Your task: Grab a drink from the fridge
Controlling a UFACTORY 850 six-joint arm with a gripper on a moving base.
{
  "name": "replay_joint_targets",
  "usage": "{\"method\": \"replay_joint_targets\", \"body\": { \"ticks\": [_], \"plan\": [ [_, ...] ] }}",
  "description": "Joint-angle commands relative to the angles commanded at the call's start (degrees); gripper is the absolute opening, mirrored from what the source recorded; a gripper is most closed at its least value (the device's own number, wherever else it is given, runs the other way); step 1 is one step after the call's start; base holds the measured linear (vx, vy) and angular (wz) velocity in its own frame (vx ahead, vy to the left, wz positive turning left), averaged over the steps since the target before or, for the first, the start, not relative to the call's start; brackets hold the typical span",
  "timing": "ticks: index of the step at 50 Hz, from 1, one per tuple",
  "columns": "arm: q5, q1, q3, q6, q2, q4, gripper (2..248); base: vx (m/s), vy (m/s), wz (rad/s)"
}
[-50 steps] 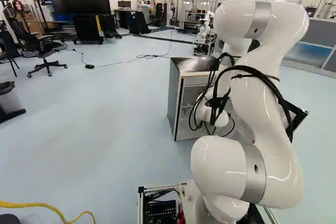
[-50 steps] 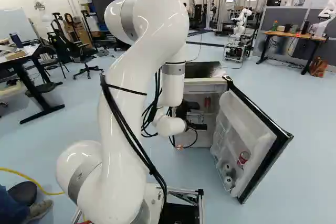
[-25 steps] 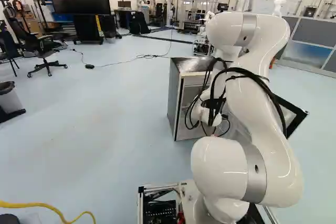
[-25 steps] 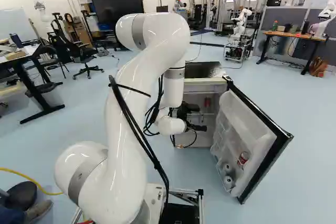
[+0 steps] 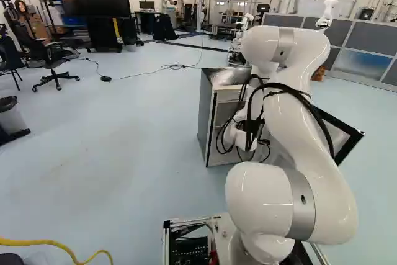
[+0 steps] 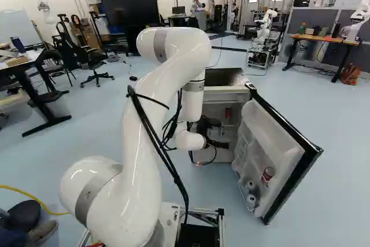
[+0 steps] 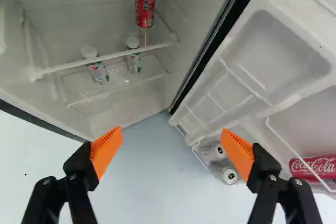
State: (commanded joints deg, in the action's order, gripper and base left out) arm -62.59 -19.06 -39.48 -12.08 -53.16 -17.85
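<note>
Sitting upright on the upper shelf inside, near the hinge-side wall, the red soda can looks like the likeliest target. Two white-capped bottles stand lower, behind the front rail. Alternates in the open door: two pale cans and a red can on its side, behind a wire retainer. Which drink the arm is after: can't tell.

Status: fridge open, arm at its mouth. Left: line up, reach in, grip, pull out. Call it roughly halfway. Gripper has its fingers released and spread wide, nothing held, orange pads facing each other. It aims at the hinge corner, floor showing between cabinet and door, so it probably needs to swing toward the cabinet and rise before advancing.

Edges: the rail sits below the can and may catch a low finger; the hinge wall beside the can leaves tight room for the near finger. Door edge and door bins crowd the other side. Best room looks to be the shelf's middle, away from the hinge; coming in from there, above the rail, seems safest.
</note>
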Motion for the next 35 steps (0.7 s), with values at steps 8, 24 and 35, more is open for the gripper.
{"method": "replay_joint_targets", "body": {
  "ticks": [8, 24, 35],
  "plan": [
    [-1.2, 0.1, -1.4, 0.0, -1.9, -0.9, 247, 0.000, 0.000, 0.000],
    [-4.4, 0.4, -4.8, 0.0, -5.7, -1.2, 247, 0.000, 0.000, 0.000],
    [-6.8, 0.9, -7.1, 0.0, -8.4, -1.2, 247, 0.000, 0.000, 0.000]
  ]
}}
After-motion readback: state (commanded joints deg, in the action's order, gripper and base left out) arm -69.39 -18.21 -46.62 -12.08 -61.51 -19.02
